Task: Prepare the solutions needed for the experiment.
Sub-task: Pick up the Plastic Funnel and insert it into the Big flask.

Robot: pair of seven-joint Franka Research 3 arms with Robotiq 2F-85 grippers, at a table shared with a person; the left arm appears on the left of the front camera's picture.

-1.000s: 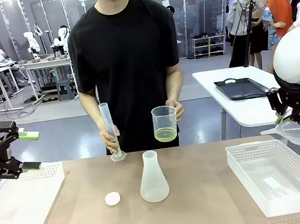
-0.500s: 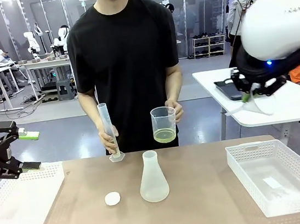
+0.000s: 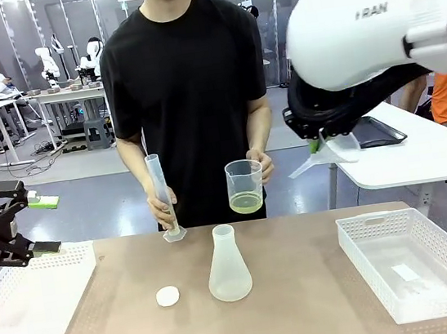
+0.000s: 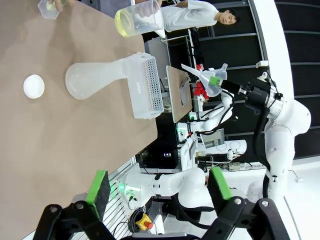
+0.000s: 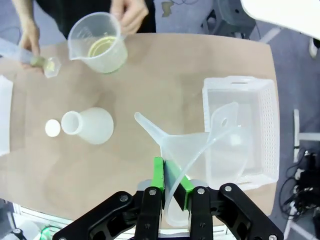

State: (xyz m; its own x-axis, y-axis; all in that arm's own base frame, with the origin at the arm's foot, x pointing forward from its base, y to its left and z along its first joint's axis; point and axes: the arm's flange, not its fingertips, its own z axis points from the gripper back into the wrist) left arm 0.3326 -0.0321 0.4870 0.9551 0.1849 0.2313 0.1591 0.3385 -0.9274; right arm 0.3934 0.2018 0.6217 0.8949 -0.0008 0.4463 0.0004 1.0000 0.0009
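grey floor [image 3: 70, 187], loose cables [image 3: 38, 165] far left. white benches [image 3: 66, 95] far left, grey stool [image 3: 97, 132] beneath. dark glazed partition [image 3: 15, 25] along far wall. shoe rack [image 3: 311, 66] far right. white table [image 3: 421, 162] right, black tray [image 3: 384, 131] on it. brown tabletop [image 3: 305, 288] near.

- A robotics lab in an open hall: grey floor [image 3: 69, 183] and glass partitions [image 3: 15, 21] far beyond the left hand [image 3: 44, 225].
- Plastic labware: a funnel [image 5: 200, 145] clamped in the right hand [image 5: 172, 182]; conical flask [image 3: 227, 265], beaker [image 3: 245, 185] and measuring cylinder [image 3: 162, 193] over the brown worktop [image 3: 305, 288] below it.
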